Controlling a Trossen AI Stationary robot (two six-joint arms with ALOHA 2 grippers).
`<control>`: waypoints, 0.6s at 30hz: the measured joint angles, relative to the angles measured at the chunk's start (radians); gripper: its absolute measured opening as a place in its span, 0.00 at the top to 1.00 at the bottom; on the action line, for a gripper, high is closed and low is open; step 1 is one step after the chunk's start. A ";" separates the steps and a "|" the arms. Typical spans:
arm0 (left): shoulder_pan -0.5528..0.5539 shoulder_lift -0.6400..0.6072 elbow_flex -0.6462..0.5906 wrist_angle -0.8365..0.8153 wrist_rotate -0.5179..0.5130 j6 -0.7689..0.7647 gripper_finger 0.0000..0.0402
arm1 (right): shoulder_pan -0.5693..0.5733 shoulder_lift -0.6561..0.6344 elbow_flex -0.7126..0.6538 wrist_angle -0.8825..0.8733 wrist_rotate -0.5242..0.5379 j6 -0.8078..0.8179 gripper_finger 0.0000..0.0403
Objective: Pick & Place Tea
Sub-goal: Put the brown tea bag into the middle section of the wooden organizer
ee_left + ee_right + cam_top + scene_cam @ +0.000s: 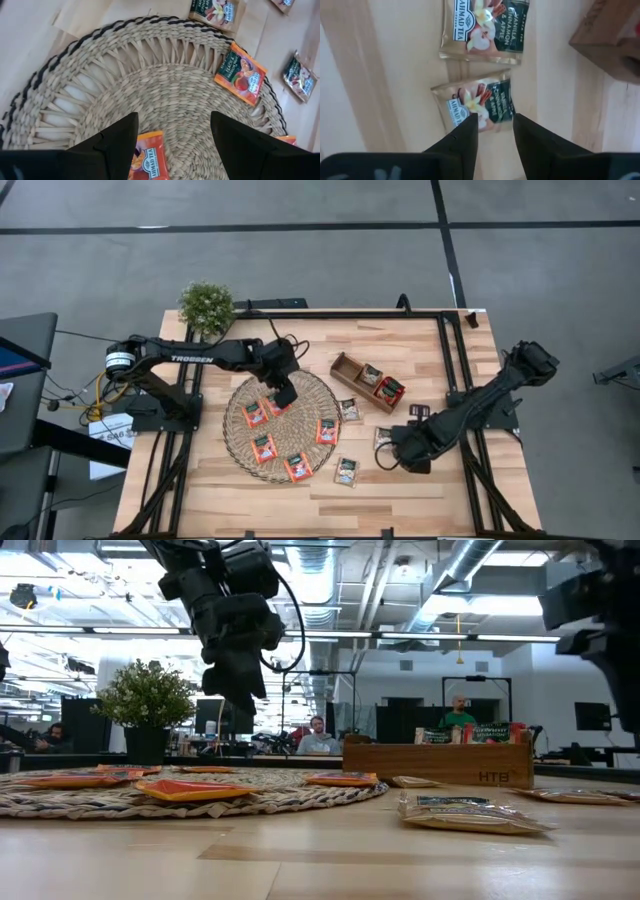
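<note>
Two grippers at work. Left gripper hangs open over the wicker mat, a red-orange sachet just under its fingers; drop straight down, centre it, pinch an edge. Right gripper, fingers slightly apart, sits over a green sachet on the table near the tray; keep clear of the second green sachet.

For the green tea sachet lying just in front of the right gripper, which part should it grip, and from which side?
Judging by its flat pose, the green sachet is best taken at its near edge, from above. The right gripper hangs there, fingers narrowly open; one pad would need to slide under the crimped edge beside the wooden table.
</note>
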 joint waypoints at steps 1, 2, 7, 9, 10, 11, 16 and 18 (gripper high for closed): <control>-0.002 0.000 0.000 0.000 0.000 -0.002 0.40 | -0.007 0.000 -0.008 0.007 -0.001 -0.018 0.69; -0.004 0.000 0.000 0.000 0.000 -0.002 0.40 | -0.014 0.000 -0.014 0.011 -0.002 -0.029 0.67; -0.007 0.000 0.000 -0.001 0.000 -0.003 0.40 | -0.033 0.000 -0.058 0.035 -0.011 -0.055 0.59; -0.007 0.000 0.000 0.000 0.000 -0.002 0.40 | -0.032 0.000 -0.075 0.055 -0.022 -0.061 0.57; -0.007 0.000 0.000 0.000 -0.001 -0.002 0.40 | -0.035 0.000 -0.082 0.064 -0.027 -0.066 0.55; -0.007 0.000 0.000 0.000 -0.001 -0.002 0.40 | -0.038 0.000 -0.087 0.076 -0.029 -0.070 0.55; -0.007 0.000 0.000 0.001 -0.008 -0.002 0.40 | -0.064 0.000 -0.129 0.128 -0.031 -0.070 0.54; -0.007 0.000 0.000 0.000 -0.009 -0.001 0.40 | -0.083 0.000 -0.148 0.161 -0.037 -0.070 0.55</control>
